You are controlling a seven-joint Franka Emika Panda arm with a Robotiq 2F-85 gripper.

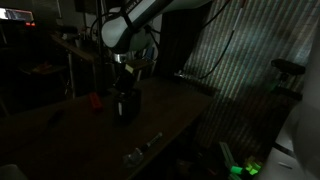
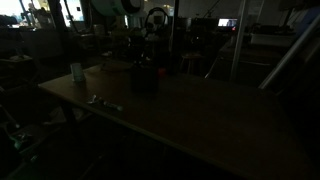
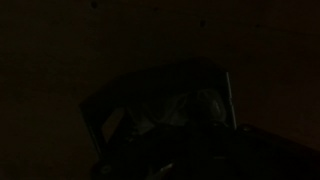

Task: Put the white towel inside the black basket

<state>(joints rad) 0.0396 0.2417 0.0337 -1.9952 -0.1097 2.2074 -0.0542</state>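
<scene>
**In an exterior view:** In a near-dark room, the arm holds its pincer directly above the black basket, which stands upright on the desk. A small red object lies just beside the basket. A metal piece lies well apart, near the desk's front edge. The pincer is clenched, but the gloom hides whether any cloth is caught in it.

**In an exterior view from another spot:** The basket shows as a dark block under the arm. A pale cup stands well apart from it, and the metal piece lies closer to the desk's edge. The towel cannot be made out here.

**Wrist view:** The camera looks down into the basket's open top, whose rim is only faintly outlined. A dim grey, crumpled shape, most likely the white towel, sits within that rim, just ahead of the pincer's dark bulk. It is too dark to tell whether the towel lies in the basket or hangs from the clenched jaws.

**Handling:** The towel looks soft, light and limp, neither slippery nor fragile, so it should droop and fold under its own weight. A pinch on a bunched fold near its middle would probably keep the corners from trailing over the rim. The small basket may shift if the cloth snags on it.
</scene>
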